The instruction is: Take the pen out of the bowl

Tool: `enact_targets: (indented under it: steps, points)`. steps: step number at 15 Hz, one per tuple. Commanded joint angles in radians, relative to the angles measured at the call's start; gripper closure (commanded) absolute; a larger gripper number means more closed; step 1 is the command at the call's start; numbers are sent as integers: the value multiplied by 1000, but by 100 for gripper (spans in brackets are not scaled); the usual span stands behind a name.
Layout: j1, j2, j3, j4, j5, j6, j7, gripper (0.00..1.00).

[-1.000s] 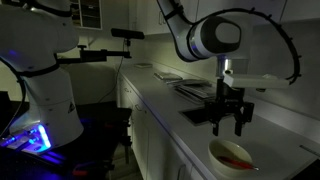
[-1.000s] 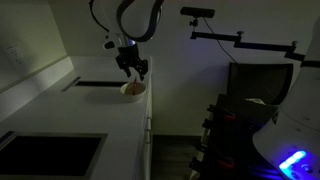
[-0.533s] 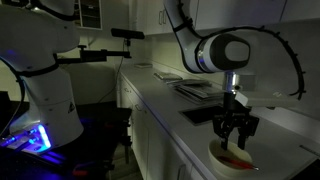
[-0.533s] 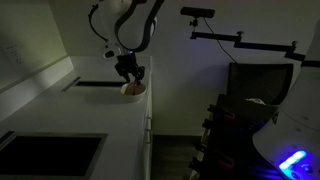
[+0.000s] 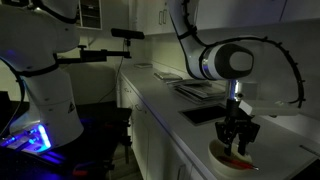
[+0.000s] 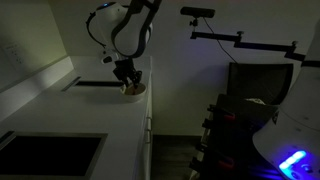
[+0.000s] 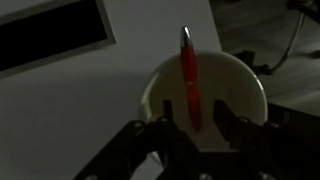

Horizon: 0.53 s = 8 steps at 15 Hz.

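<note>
The white bowl [image 7: 240,85] sits on the white counter near its front edge; it also shows in both exterior views [image 5: 218,153] [image 6: 134,91]. The red-orange pen [image 7: 188,82] lies inside it, its silver tip resting on the far rim. In an exterior view the pen [image 5: 233,161] is a red streak in the bowl. My gripper [image 7: 193,118] is open, lowered into the bowl, with one finger on each side of the pen's near end. The gripper also shows in both exterior views [image 5: 238,147] [image 6: 127,83].
A dark rectangular opening is set into the counter beside the bowl, also seen in both exterior views [image 5: 205,113] [image 6: 95,83]. A sink [image 6: 50,155] is set in the counter. The counter's front edge drops off right by the bowl. The room is dim.
My gripper has come down from above the bowl until its fingers are inside the bowl around the pen. The bowl and pen have not moved.
</note>
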Motion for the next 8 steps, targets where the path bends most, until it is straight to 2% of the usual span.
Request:
enact_targets:
  steps: [1,2,5,7,8]
  points:
    - [-9,27,12,36,-26,-25,-16,54]
    - [-7,36,10,43,-29,-27,-14,57]
    - [-5,55,9,61,-40,-36,-12,52]
    - [-4,66,7,70,-46,-42,-7,54]
    - [-6,70,9,73,-46,-43,-9,58]
